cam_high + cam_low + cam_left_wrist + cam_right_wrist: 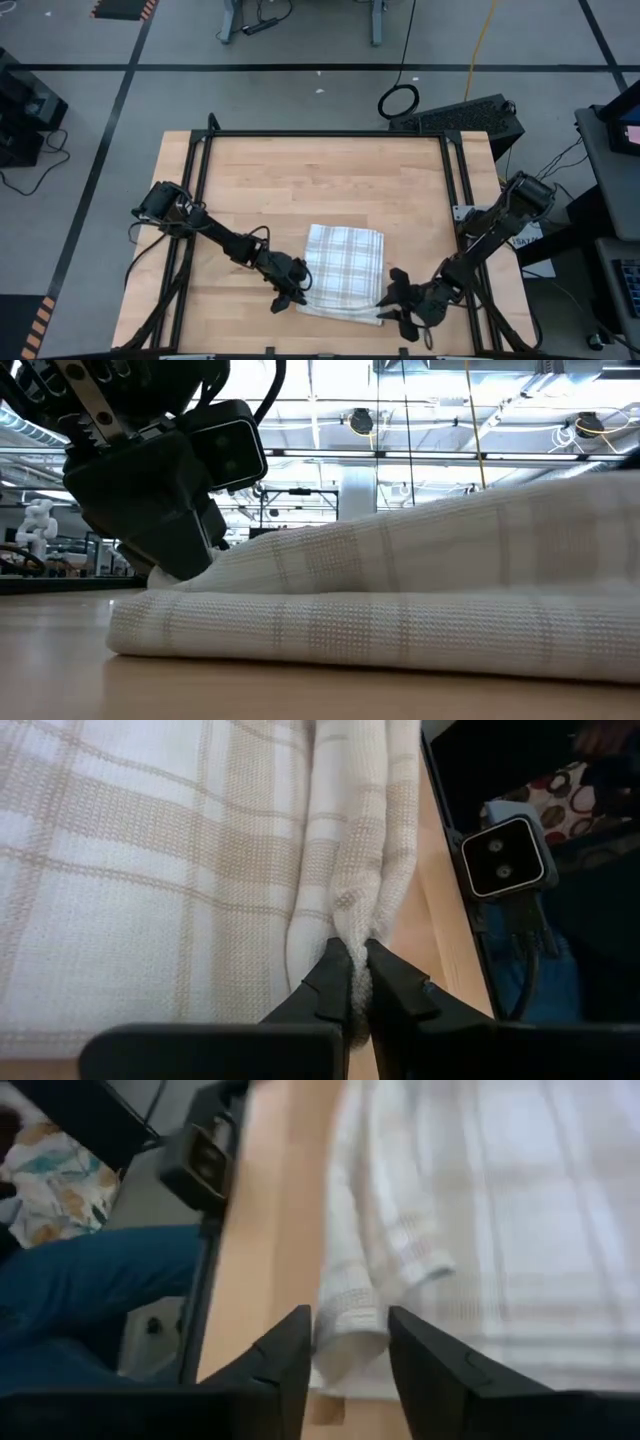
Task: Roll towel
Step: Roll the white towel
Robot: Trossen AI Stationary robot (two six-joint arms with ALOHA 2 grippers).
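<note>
Grey floor [300, 40] with black tape lines [300, 67], ceiling lights [360, 422]

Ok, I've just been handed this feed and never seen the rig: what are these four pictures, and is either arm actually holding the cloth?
They show one moment from four cameras. The overhead picture shows a wooden table with two dark robot arms reaching in from either side, each ending in a two-finger hand. Between them lies the towel, white with a faint plaid check, folded into a rough rectangle. The table-level picture looks across the wood at the towel's folded edge, with one arm's hand against it. The other two cameras ride on the wrists. The left hand is shut on a pinched fold at the towel's edge. The right hand has its fingers apart on either side of a bunched bit of towel edge, not squeezing it. Someone's blue-clad legs show beyond the table.
</note>
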